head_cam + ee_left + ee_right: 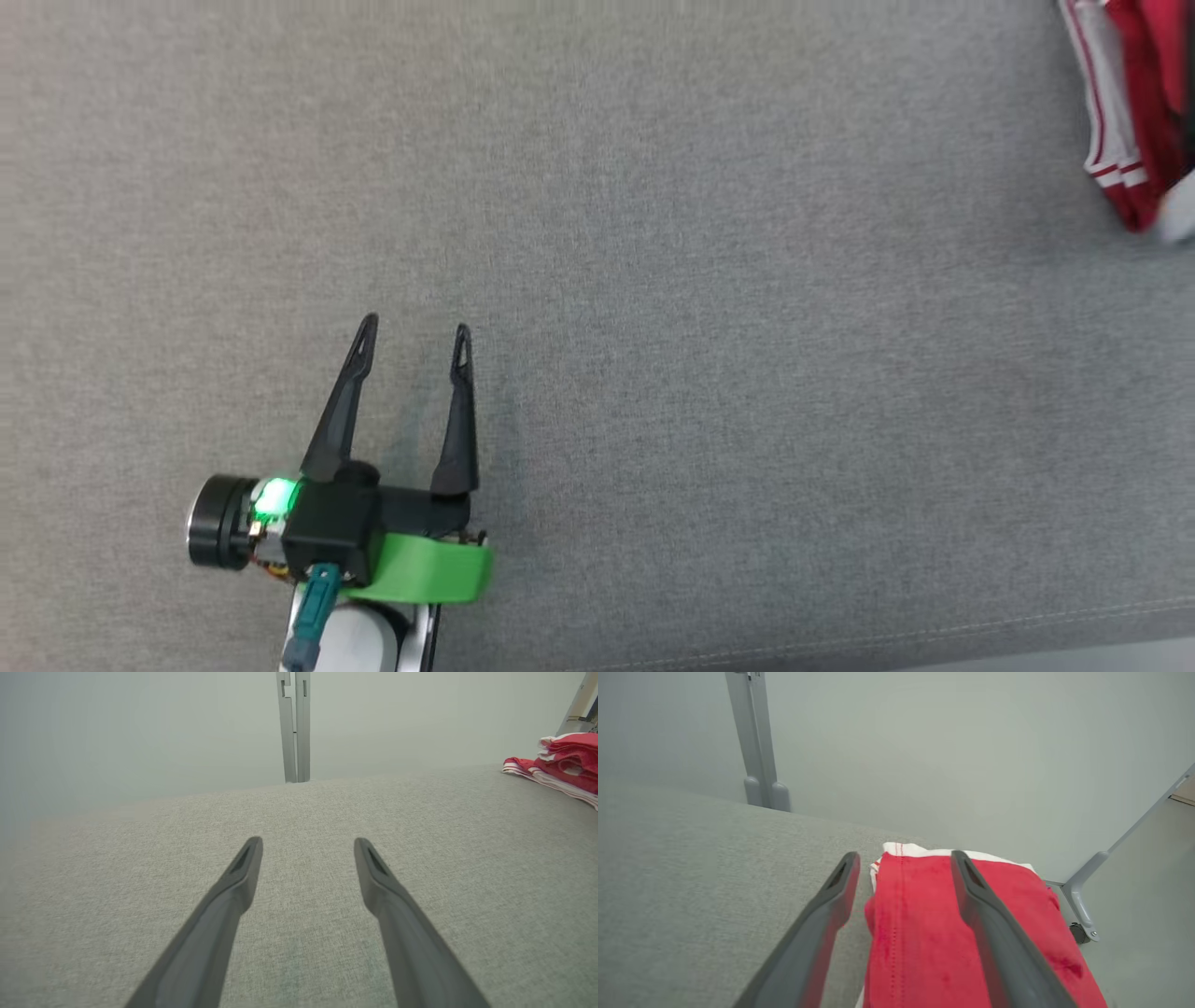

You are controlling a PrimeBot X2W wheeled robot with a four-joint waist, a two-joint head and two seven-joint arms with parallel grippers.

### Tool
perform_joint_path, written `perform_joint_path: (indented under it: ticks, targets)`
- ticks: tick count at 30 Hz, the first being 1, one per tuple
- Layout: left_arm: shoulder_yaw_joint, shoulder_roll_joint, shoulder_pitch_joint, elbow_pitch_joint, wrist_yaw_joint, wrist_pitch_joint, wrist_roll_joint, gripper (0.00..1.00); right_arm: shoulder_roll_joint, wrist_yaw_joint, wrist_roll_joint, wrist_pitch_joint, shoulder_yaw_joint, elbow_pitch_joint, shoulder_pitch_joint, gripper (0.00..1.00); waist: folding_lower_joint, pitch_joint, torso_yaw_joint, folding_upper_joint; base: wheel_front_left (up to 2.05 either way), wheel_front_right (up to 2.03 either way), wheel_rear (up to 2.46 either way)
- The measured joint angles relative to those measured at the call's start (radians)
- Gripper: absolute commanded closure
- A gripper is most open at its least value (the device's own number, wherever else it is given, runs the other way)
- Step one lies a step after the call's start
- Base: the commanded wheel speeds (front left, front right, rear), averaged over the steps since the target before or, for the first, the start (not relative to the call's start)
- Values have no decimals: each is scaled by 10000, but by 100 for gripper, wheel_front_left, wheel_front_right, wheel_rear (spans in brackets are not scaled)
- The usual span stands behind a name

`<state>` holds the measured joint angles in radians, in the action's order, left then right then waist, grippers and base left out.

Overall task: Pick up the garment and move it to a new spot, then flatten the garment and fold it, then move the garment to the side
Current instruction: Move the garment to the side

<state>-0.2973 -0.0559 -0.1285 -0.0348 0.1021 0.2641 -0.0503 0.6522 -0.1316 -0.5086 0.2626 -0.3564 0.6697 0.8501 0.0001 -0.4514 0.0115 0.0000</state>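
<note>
The grey woven tabletop (747, 280) takes up nearly all of the head view. The folded red garment with white striped trim (1134, 112) lies at about 2 o'clock, cut off by that view's right border. In the right wrist view it (924, 933) sits close to the tabletop's far edge, with floor and a castered frame leg (1078, 905) beyond.

The left gripper (415, 329) is at about 7 o'clock over bare cloth, well apart from the garment, its jaws spread and empty. The right gripper (904, 855) is over the garment with its jaws spread wide. One finger is over the red cloth and the other is beside the left fold.

The move to the side looks done. The likely risk is in pulling away: a fingertip could catch the top layer, which would drag the fold open or nudge the bundle over the nearby edge.
</note>
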Motion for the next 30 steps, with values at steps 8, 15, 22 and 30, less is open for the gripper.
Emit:
perform_joint_path:
  ticks: [8, 15, 22, 30]
  targets:
    - [543, 40, 1081, 520, 228, -2, -569, 0, -2652, 2, 1875, 2, 1352, -2577, -3391, 0, -1, 1570, 90, 0, 0, 0, 0]
    - [884, 52, 1851, 675, 387, -2, -836, 0, -4548, 2, 2811, 2, 1666, -4288, -5828, 0, -1, 2992, 127, 0, 0, 0, 0]
    - [1193, 58, 2522, 132, 215, 0, -1012, 0, -5358, 2, 3306, 2, 1827, -5563, -7607, 0, -1, 4138, 192, 0, 0, 0, 0]
    - [1419, 59, 3373, -190, -144, 0, -807, 0, -5611, 2, 3544, 2, 2104, -5879, -9083, 0, -1, 5027, 265, 0, 0, 0, 0]
